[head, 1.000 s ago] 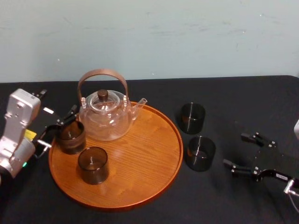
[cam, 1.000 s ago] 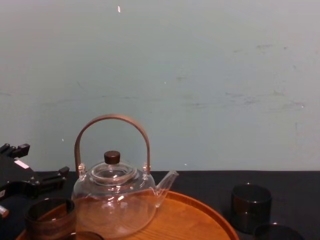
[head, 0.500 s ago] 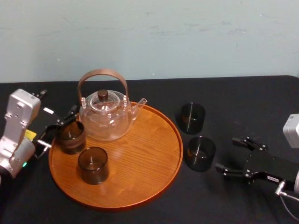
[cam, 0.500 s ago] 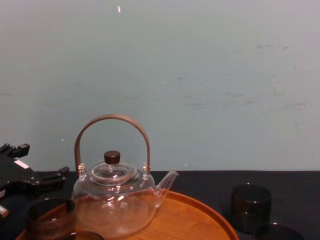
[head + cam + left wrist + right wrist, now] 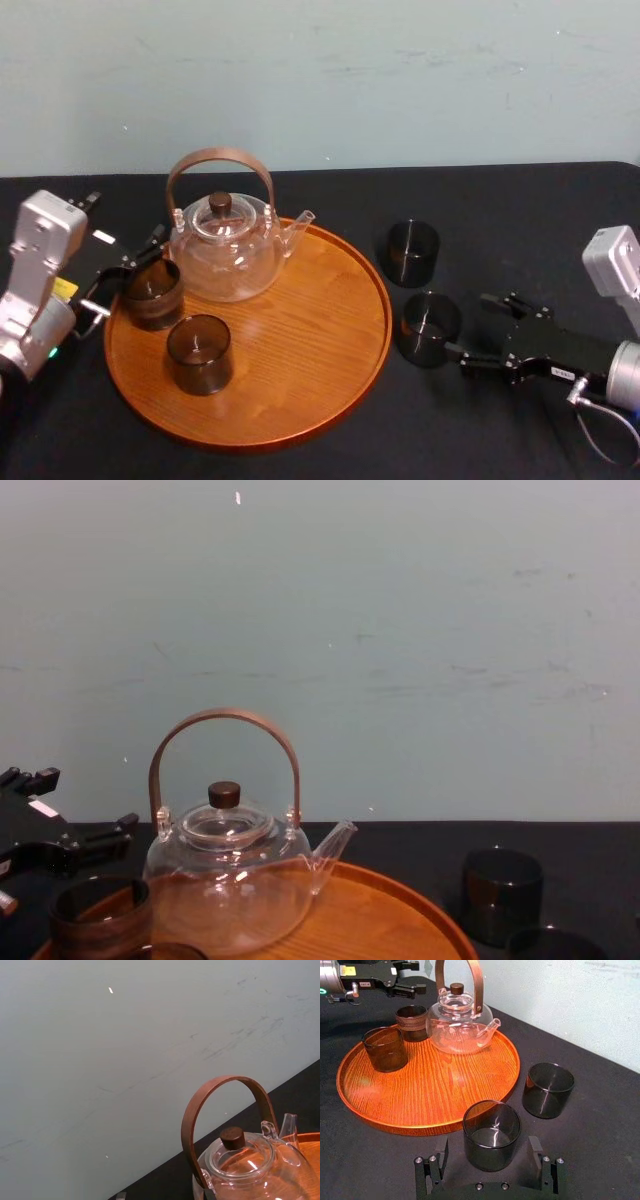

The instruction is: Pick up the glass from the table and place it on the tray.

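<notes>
Two dark glasses stand on the black table right of the tray (image 5: 300, 340). The nearer glass (image 5: 430, 328) (image 5: 491, 1135) sits upright just at the tips of my right gripper (image 5: 468, 325) (image 5: 488, 1152), which is open. Its fingers (image 5: 441, 1152) stand just short of the glass without touching it. The farther glass (image 5: 413, 252) (image 5: 547, 1090) stands free behind it. My left gripper (image 5: 130, 270) (image 5: 405, 980) hovers open at the tray's left rim, by a dark glass (image 5: 152, 293) on the tray.
The round wooden tray also carries a glass teapot (image 5: 225, 250) with a brown arched handle at its back and a second dark glass (image 5: 200, 353) near its front left. Bare wood (image 5: 435, 1090) fills the tray's right half. A pale wall rises behind the table.
My right gripper has slid left across the table, from well right of the nearer glass up to it, fingers still wide. The left arm and all glasses have stayed put.
</notes>
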Controlling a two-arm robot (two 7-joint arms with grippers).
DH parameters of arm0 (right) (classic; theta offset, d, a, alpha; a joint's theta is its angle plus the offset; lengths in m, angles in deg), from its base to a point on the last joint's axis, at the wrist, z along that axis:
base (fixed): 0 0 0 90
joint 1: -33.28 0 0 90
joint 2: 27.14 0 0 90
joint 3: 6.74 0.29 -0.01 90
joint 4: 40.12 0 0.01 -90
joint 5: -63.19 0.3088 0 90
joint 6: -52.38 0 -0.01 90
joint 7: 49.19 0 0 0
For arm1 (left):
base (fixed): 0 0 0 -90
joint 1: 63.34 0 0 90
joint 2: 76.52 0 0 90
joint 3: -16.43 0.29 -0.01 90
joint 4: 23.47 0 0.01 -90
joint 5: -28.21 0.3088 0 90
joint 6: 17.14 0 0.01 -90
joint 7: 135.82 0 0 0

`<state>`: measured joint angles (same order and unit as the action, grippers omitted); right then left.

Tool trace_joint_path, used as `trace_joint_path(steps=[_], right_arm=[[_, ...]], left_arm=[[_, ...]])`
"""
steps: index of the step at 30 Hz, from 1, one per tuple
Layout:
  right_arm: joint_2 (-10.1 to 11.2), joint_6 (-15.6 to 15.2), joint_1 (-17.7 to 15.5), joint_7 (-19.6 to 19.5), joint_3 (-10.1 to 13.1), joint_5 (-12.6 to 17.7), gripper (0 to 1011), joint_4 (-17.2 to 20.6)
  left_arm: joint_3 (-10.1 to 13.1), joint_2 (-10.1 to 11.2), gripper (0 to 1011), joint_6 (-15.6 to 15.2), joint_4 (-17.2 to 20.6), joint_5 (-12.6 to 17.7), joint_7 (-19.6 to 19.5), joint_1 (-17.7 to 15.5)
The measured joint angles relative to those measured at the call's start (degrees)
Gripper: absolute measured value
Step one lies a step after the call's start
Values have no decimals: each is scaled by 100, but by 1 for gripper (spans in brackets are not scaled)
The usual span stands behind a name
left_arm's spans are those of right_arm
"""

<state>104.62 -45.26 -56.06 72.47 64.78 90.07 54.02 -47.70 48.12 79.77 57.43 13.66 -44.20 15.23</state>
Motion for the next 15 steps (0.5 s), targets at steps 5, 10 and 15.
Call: trace_joint_path(steps=[5,10,15], right_arm=[[-62,-71,126,-11,-73,22,1002,-97],[-133,-128,279,-27,-159,23,1002,-213],[-198,-166,442,-19,-266,13,1002,-334]], left_arm=[[0,0,1001,0,0,0,0,0],[0,0,1001,0,0,0,0,1],[0,0,1001,0,0,0,0,0]])
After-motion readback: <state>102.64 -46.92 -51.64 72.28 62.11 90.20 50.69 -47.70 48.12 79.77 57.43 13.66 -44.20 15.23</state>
